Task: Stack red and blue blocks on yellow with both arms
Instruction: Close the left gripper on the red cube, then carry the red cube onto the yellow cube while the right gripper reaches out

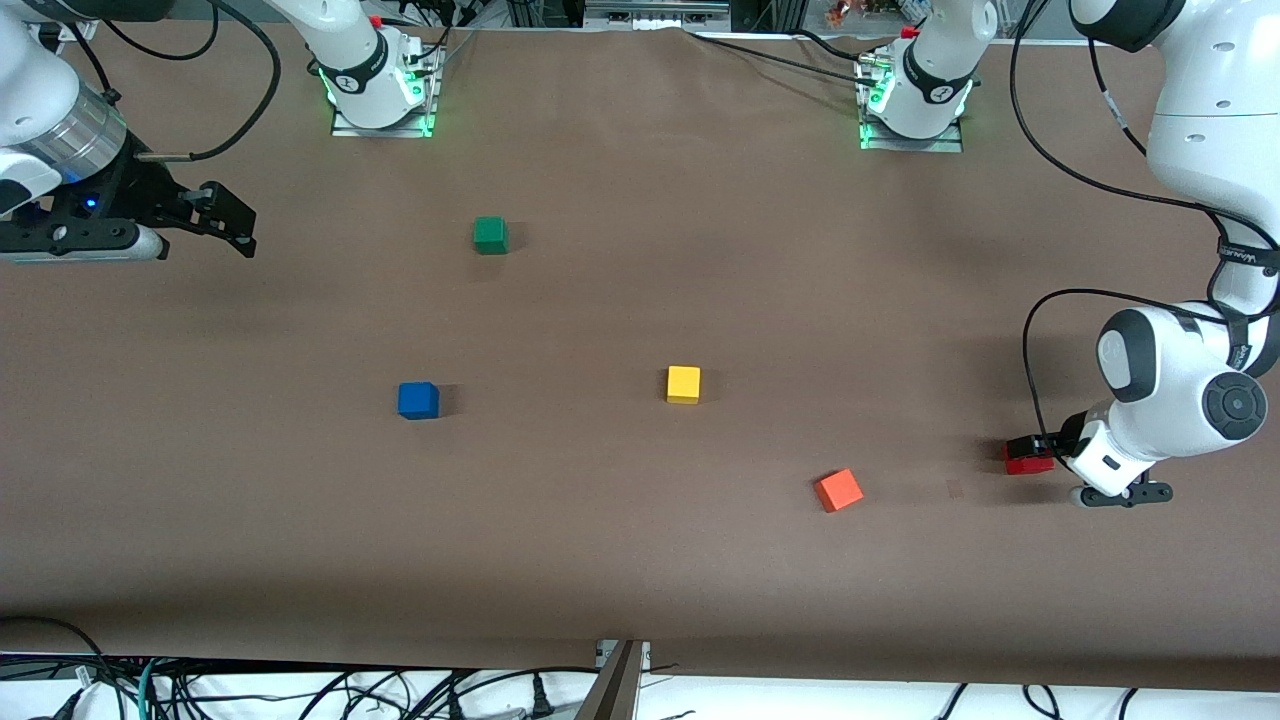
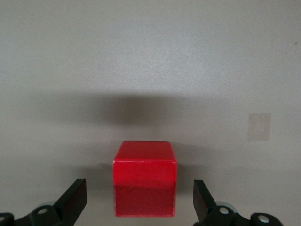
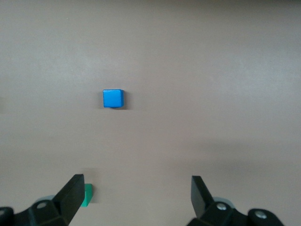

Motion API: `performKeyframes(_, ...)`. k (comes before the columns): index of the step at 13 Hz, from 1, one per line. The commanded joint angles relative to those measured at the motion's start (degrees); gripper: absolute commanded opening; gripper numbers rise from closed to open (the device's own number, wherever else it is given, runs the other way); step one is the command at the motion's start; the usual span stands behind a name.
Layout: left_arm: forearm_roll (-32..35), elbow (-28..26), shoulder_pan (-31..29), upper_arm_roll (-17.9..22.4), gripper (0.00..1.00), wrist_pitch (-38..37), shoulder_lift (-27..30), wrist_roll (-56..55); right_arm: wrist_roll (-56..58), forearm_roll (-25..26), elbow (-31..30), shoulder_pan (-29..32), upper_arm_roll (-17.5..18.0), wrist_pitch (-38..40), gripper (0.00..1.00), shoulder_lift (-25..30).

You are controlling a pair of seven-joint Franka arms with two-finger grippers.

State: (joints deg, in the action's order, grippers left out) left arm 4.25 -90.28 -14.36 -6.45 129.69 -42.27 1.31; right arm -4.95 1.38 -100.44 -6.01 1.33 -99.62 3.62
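The deep red cube (image 1: pixel 1024 462) sits on the brown table at the left arm's end. My left gripper (image 1: pixel 1040 447) is low and open around it; in the left wrist view the red cube (image 2: pixel 144 181) stands between the fingers (image 2: pixel 74 199) with a gap on each side. The blue cube (image 1: pixel 418 400) and the yellow cube (image 1: pixel 684 384) lie apart in the middle of the table. My right gripper (image 1: pixel 238 222) is open and empty, held above the right arm's end of the table. The right wrist view shows the blue cube (image 3: pixel 113 98) well off from the right gripper (image 3: pixel 136 195).
A green cube (image 1: pixel 490 235) lies nearer the arms' bases, also in the right wrist view (image 3: pixel 87 195). A lighter orange-red cube (image 1: pixel 838 490) lies between the yellow and red cubes, nearer the front camera. A pale square mark (image 2: pixel 259 126) is on the table by the red cube.
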Motion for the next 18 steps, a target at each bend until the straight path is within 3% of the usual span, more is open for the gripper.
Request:
performKeyframes(1, 0.1, -1.2, 0.1, -0.1, 1.00, 1.4, 0.1, 0.4, -0.5, -1.0, 0.8, 0.5, 0.2, 0.2, 1.00, -0.2)
performKeyframes(2, 0.2, -1.4, 0.2, -0.1, 0.84, 1.4, 0.1, 0.9, -0.5, -1.0, 0.8, 0.5, 0.2, 0.2, 1.00, -0.2)
performKeyframes(3, 0.4, -1.5, 0.2, -0.1, 0.47, 1.4, 0.1, 1.0, -0.5, -1.0, 0.8, 0.5, 0.2, 0.2, 1.00, -0.2)
performKeyframes(4, 0.5, -1.6, 0.3, -0.1, 0.17, 1.4, 0.1, 1.0, -0.5, -1.0, 0.8, 0.5, 0.2, 0.2, 1.00, -0.2)
performKeyframes(5, 0.5, -1.5, 0.2, -0.1, 0.00, 1.3, 0.1, 1.0, -0.5, -1.0, 0.8, 0.5, 0.2, 0.2, 1.00, -0.2)
performKeyframes(10, 0.2, 2.1, 4.1, -2.2, 0.00, -2.4, 3.9, -0.3, -0.5, -1.0, 0.8, 0.5, 0.2, 0.2, 1.00, -0.1)
performKeyframes(12, 0.1, 5.7, 9.8, -2.3, 0.00, -6.2, 5.7, -3.7, -0.5, -1.0, 0.8, 0.5, 0.2, 0.2, 1.00, -0.1)
performKeyframes(14, 0.0, 7.6, 16.5, -2.3, 0.00, -8.7, 6.9, -13.8, -0.5, -1.0, 0.8, 0.5, 0.2, 0.2, 1.00, -0.2)
performKeyframes(18, 0.4, 10.6, 30.6, -2.1, 0.00, -8.8, 6.5, -27.4, -0.5, -0.9, 0.8, 0.5, 0.3, 0.2, 1.00, -0.2)
